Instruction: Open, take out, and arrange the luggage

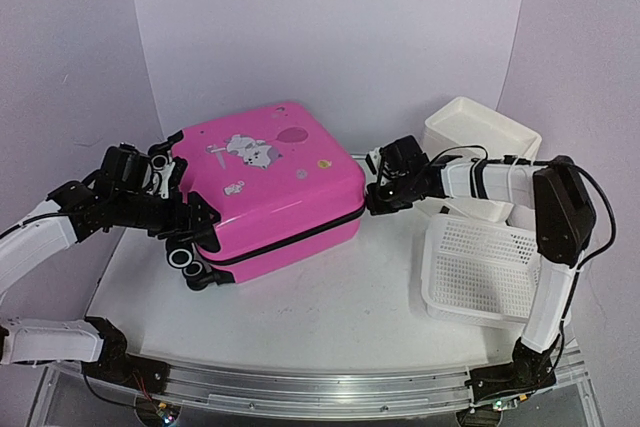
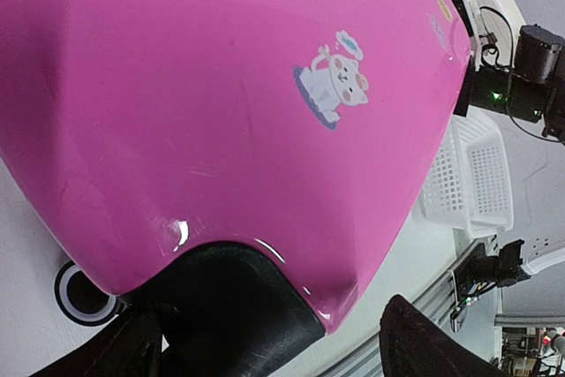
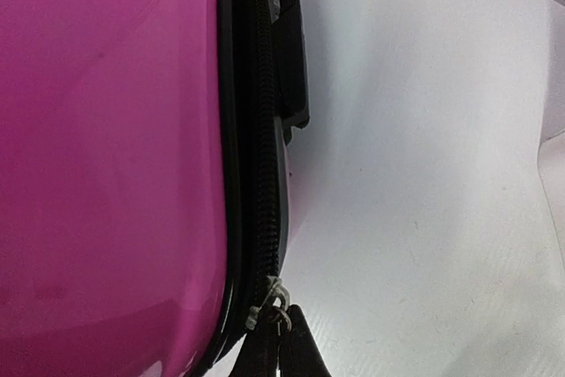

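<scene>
Right wrist view: right claw (image 3: 293, 355) clenched on the zip pull (image 3: 272, 305) of the pink suitcase (image 3: 106, 165), ready to unzip; left claw (image 1: 182, 199) spread wide around its wheeled corner, likely steadying it.

luggage (image 1: 270, 187) fills table (image 1: 330, 317) ctr; mesh basket (image 1: 480, 267) blocks rt; front strip free.

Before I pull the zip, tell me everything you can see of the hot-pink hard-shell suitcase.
The hot-pink hard-shell suitcase looks like glossy plastic, with white cartoon animal prints on top and a black zip band round its side. It lies flat and closed on the white table, black wheels at its near-left end. The open left gripper straddles that wheel corner; whether it touches is unclear. The shut right gripper seems to pinch the silver zip pull at the right side.
</scene>
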{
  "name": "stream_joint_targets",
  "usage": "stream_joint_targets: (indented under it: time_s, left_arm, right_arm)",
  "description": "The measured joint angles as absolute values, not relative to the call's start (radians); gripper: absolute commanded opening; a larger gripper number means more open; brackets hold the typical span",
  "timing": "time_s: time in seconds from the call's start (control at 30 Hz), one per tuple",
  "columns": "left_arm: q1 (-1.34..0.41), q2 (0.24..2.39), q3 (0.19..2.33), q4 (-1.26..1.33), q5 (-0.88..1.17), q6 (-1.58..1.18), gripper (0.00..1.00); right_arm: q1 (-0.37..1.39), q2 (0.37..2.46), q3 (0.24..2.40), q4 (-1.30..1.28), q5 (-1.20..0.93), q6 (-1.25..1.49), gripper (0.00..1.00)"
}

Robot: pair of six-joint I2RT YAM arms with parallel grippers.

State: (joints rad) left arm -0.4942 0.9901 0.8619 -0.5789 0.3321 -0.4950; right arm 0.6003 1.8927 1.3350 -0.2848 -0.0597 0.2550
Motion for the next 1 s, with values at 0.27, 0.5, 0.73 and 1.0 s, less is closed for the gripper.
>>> stream_joint_targets:
  time_s: [0.27, 0.5, 0.73, 1.0]
  left_arm:
    - [-0.501, 1.048, 0.916, -0.640, 0.370, -0.445, 0.85]
    - [-0.505, 1.061, 0.941, -0.672, 0.347, -0.391, 0.98]
    - [-0.583, 1.016, 0.981, -0.773, 0.206, -0.213, 0.98]
    - [-0.898, 1.044, 1.214, -0.847, 0.012, -0.008, 0.76]
  right_arm:
    - [0.601, 1.786, 1.262, -0.424, -0.088, 0.229, 0.00]
    - [0.622, 1.680, 1.160, -0.475, -0.113, 0.148, 0.00]
    - [0.628, 1.642, 1.145, -0.536, -0.213, 0.097, 0.00]
    - [0.648, 1.654, 1.168, -0.578, -0.285, 0.102, 0.00]
